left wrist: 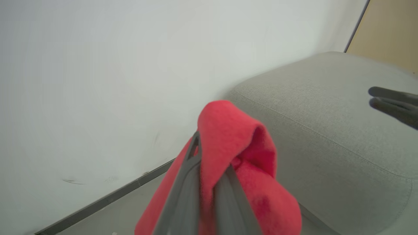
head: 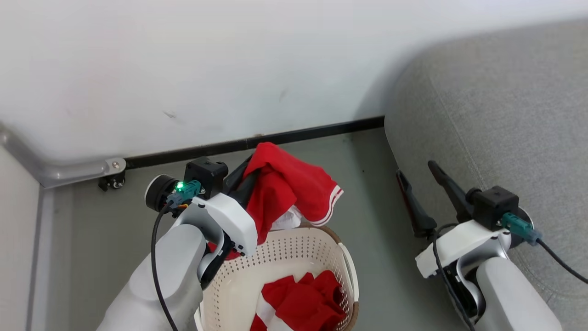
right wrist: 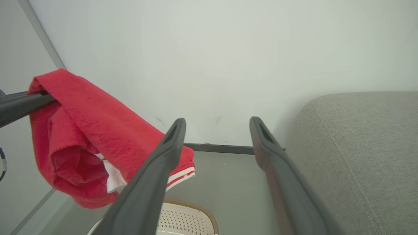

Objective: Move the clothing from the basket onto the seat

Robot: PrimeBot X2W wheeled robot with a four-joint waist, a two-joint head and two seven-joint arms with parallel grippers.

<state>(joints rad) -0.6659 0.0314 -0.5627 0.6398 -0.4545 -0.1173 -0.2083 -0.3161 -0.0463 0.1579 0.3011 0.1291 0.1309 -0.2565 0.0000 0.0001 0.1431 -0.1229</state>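
My left gripper [head: 250,179] is shut on a piece of red clothing [head: 285,188] with white stripe trim, holding it in the air above the far rim of the basket [head: 345,257]. The fabric drapes over both fingers [left wrist: 192,163]. More red clothing [head: 303,303] lies crumpled inside the basket. The grey seat [head: 496,115] rises at the right. My right gripper [head: 415,169] stands open beside the seat's edge, with nothing between its fingers [right wrist: 163,153]. In the right wrist view the held clothing [right wrist: 98,124] hangs at the left, over the basket's rim [right wrist: 196,209].
A white wall with a dark baseboard [head: 275,138] runs behind the basket. A metal bracket with a small caster [head: 112,177] sits at the far left on the grey floor [head: 372,220]. A strip of floor separates basket and seat.
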